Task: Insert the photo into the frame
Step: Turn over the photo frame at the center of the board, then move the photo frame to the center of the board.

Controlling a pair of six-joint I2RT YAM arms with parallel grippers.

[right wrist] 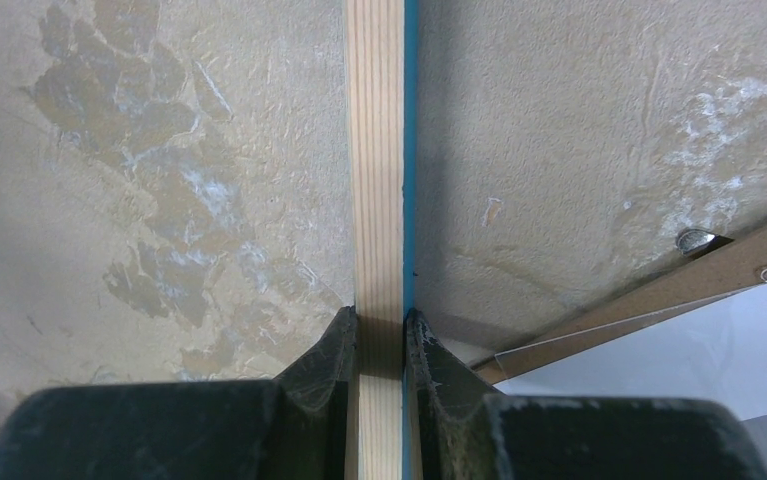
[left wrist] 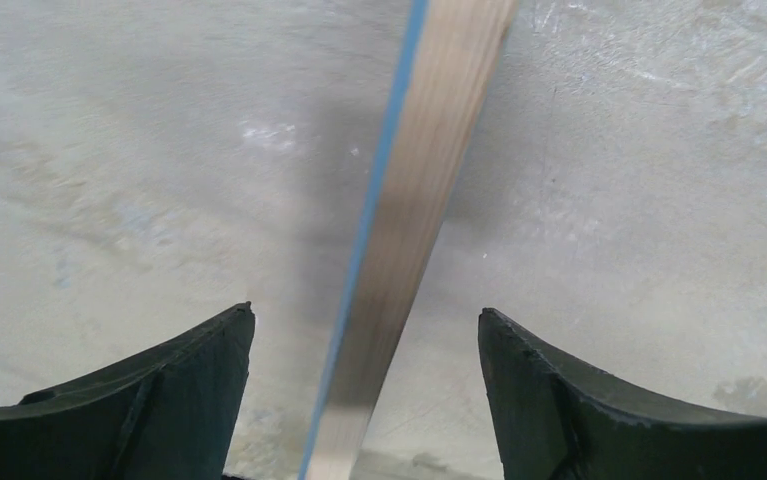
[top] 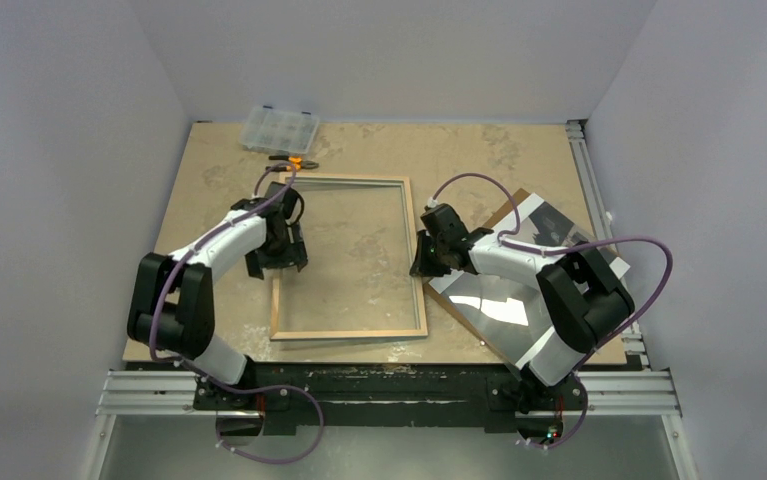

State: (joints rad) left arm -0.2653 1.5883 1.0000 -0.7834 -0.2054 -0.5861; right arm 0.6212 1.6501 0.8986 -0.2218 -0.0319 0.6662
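Observation:
The frame point(top: 349, 333) lies in the middle of the table with its light wood back up; a blue edge shows along its rails. My left gripper point(top: 279, 265) is open and straddles the frame's left rail point(left wrist: 409, 200), with one finger on each side and clear gaps between. My right gripper point(top: 422, 262) is shut on the frame's right rail point(right wrist: 379, 150), the fingers pressed against both sides. The photo point(top: 494, 305), glossy and glaring, lies to the right on a brown backing board point(top: 507, 205), partly under my right arm. Its pale corner shows in the right wrist view point(right wrist: 679, 350).
A clear plastic compartment box point(top: 279, 127) sits at the table's back edge, with a small orange-handled tool point(top: 297, 160) just in front of it, near the frame's far left corner. Aluminium rails point(top: 599, 200) run along the right and front table edges.

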